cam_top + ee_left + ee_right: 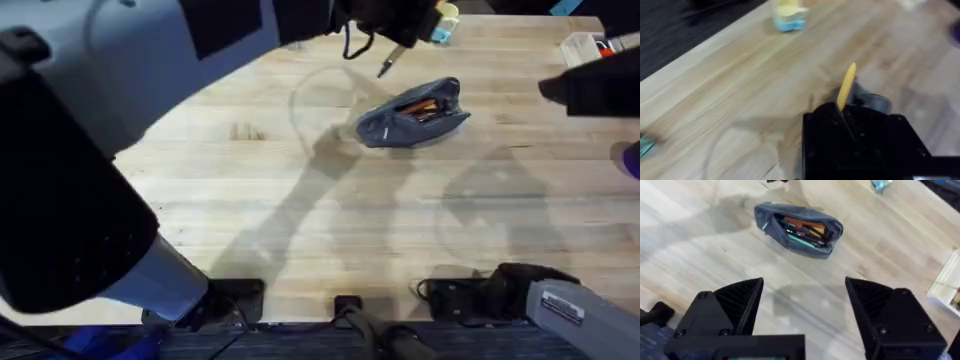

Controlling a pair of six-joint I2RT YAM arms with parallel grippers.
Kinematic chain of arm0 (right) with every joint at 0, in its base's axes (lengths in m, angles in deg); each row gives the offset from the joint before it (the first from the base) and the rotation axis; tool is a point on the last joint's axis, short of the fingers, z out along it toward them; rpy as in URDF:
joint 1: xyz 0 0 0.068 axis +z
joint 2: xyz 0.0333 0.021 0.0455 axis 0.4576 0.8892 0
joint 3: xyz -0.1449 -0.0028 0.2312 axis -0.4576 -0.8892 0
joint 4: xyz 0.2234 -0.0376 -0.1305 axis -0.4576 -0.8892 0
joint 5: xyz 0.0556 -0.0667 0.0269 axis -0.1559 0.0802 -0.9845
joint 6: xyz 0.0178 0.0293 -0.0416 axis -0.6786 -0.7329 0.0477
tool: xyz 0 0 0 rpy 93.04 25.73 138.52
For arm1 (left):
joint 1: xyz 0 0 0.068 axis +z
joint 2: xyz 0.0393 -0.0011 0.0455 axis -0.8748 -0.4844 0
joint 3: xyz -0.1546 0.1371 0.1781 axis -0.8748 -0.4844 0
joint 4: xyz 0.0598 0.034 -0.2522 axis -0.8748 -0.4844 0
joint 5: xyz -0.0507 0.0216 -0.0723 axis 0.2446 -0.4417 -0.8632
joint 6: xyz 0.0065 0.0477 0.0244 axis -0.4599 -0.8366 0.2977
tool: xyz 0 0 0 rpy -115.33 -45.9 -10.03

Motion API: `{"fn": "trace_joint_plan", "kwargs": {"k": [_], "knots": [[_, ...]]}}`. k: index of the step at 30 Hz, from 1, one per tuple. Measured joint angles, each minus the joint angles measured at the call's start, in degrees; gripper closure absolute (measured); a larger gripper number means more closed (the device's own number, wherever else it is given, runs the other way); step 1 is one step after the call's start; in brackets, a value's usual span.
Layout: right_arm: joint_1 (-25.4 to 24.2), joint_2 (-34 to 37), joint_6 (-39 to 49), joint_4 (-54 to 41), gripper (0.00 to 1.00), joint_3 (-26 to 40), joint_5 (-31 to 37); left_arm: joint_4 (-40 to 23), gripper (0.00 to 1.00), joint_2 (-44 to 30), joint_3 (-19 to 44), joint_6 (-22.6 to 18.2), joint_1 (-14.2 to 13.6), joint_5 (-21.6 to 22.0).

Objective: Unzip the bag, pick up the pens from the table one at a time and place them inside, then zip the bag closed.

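Left gripper [847,117] clamped on yellow pen [846,86], bag [414,113] unzipped just beyond, right gripper [804,311] wide open.

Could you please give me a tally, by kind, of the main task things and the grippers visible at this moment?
Grey bag, unzipped, with pens inside: 1
Yellow pen held in the left gripper: 1
Grippers, the left one and the right gripper: 2
Wooden table: 1
Total: 5
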Motion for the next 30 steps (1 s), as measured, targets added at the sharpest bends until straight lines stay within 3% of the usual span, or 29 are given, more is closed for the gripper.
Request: {"fn": "trace_joint_plan", "kwargs": {"k": [5,11,17,24,27,30], "knots": [[-0.3,-1.0,-0.2,-0.1,0.004,-2.6,-0.2,1.6,0.956,0.0,0.0,-3.8,-2.0,-6.7],[-0.3,-1.0,-0.1,0.2,0.004,-3.0,-0.2,5.1,0.956,-0.3,0.0,-8.6,-4.5,-10.5],[-0.3,-1.0,0.6,0.5,0.004,-3.0,-0.2,8.1,0.956,-4.1,0.0,-10.4,-6.4,-11.7],[-0.3,-1.0,1.2,1.6,0.005,-3.0,-0.2,9.7,0.956,-10.6,0.0,-10.8,-6.5,-11.9],[-0.3,-1.0,1.2,1.7,0.005,-3.0,-0.2,7.8,0.956,-11.9,0.0,-10.8,-6.5,-11.4],[-0.3,-1.0,1.4,2.0,0.005,-3.0,-0.2,2.8,0.957,-13.1,0.0,-11.0,-6.5,-8.3]]}}
